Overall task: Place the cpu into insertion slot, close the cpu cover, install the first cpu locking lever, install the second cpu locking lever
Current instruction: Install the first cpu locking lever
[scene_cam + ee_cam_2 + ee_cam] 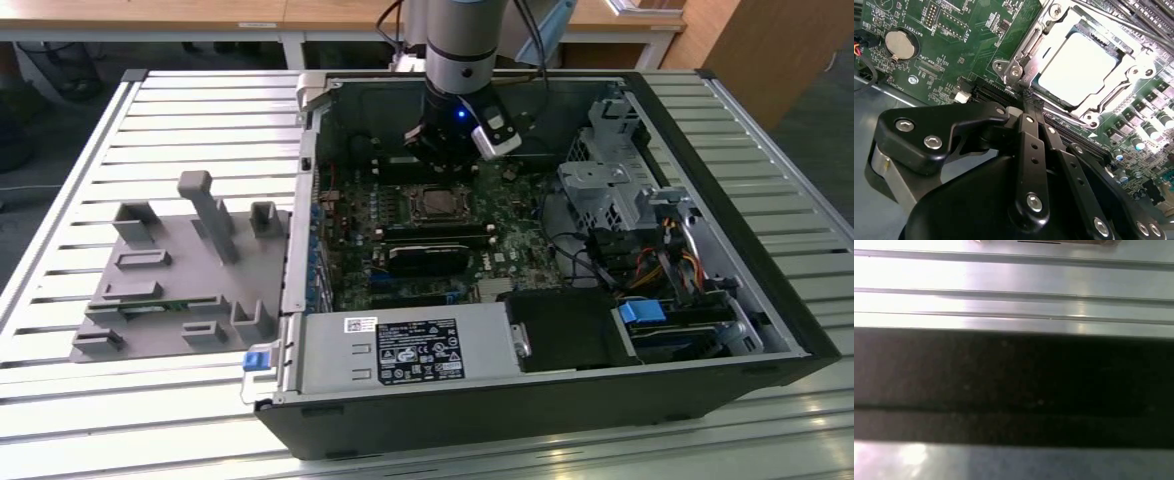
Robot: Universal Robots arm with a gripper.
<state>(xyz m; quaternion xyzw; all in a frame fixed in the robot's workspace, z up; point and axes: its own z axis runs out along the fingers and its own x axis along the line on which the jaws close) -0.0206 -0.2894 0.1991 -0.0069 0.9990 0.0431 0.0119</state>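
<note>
cpu seated, cover down, gripper at the socket's edge

we see the cpu point(1076, 67) in the insertion slot point(434, 204) under the cpu cover point(1134, 62); our gripper point(1030, 100), fingers pinched together and empty, points down from an upright arm. we judge a slow, steady push suits the lever.

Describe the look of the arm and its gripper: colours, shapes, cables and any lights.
In the exterior view the arm is a silver-grey cylinder ending in a black wrist with a small blue light and a white-grey box at its side; dark cables trail beside it. In the second wrist view the gripper is matte black, with flat bar linkages joined by silver screws.
</note>
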